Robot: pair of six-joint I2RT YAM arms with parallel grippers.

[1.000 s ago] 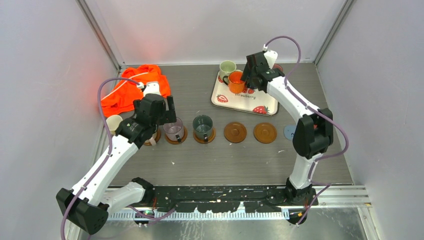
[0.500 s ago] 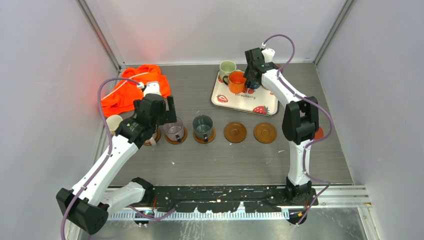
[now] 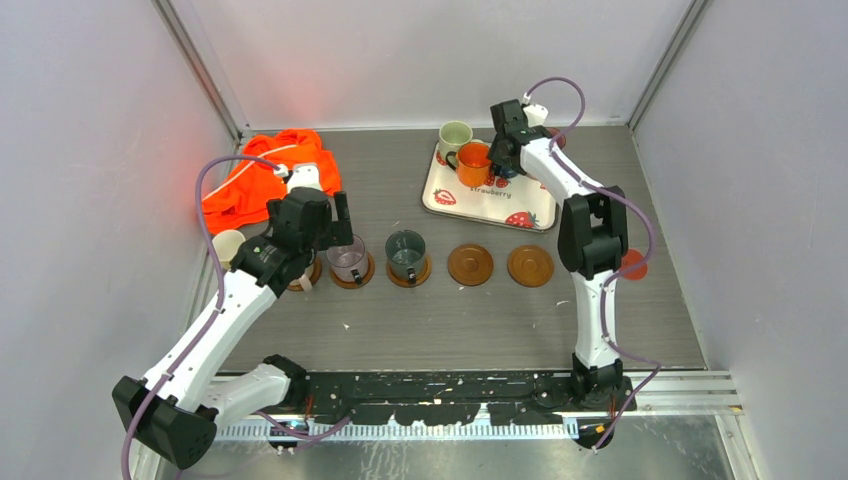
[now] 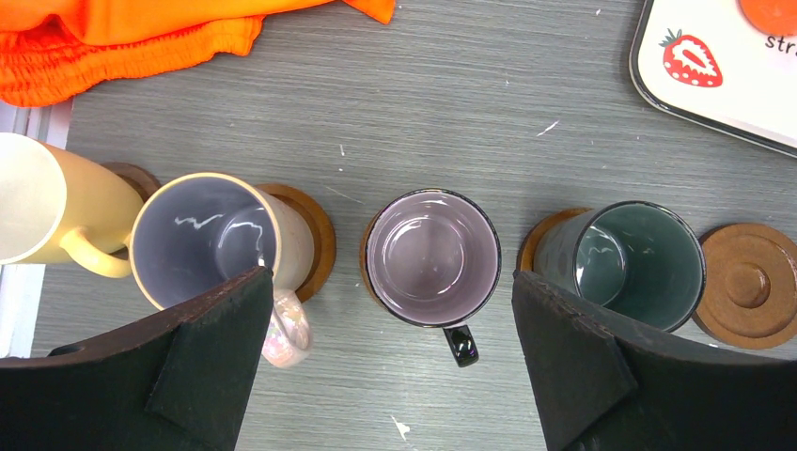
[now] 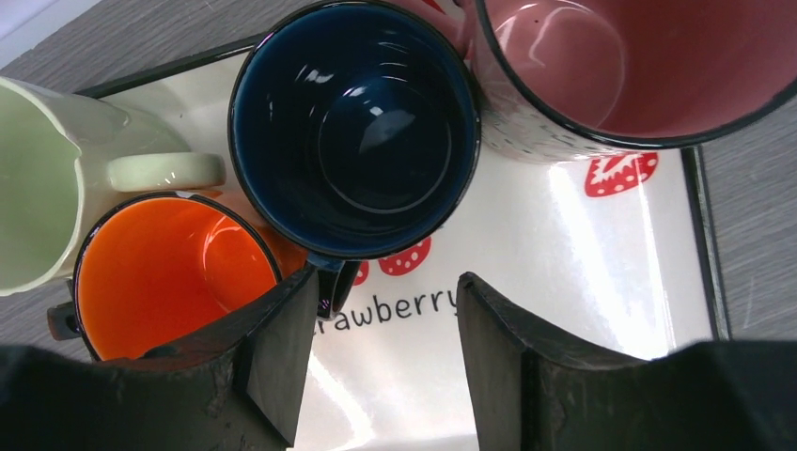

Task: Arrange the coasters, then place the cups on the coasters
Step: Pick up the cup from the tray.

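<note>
"While the right gripper (image 5: 385, 280) hangs over the strawberry tray (image 5: 601, 282), where does the navy mug (image 5: 357, 127) sit?"

"Upright on the tray, just beyond the fingertips. Its handle (image 5: 335, 282) pokes into the gap, against one finger. The other finger stands clear of it, so the jaws are partly spread and pinch nothing."

"What else does the tray hold?"

"An orange mug (image 5: 169, 272) and a pale green mug (image 5: 38, 188), crowded close beside the navy one, and a pink mug (image 5: 639, 66) at the tray's corner. All four are empty."

"And the left gripper (image 4: 390, 282)?"

"Spread wide. The lilac mug (image 4: 432, 256) lies centred between its fingers in the wrist view."

"Its neighbours?"

"On one side are a speckled mug (image 4: 202, 240) and a cream mug (image 4: 38, 211), on the other a dark green mug (image 4: 639, 263). They are all empty. The speckled and dark green mugs stand on wooden coasters (image 4: 315, 240), and the cream mug stands on one too (image 4: 136, 174). Two bare wooden discs (image 3: 470, 265) continue the row, and a red coaster (image 3: 632, 265) peeks out behind the right arm."
</note>
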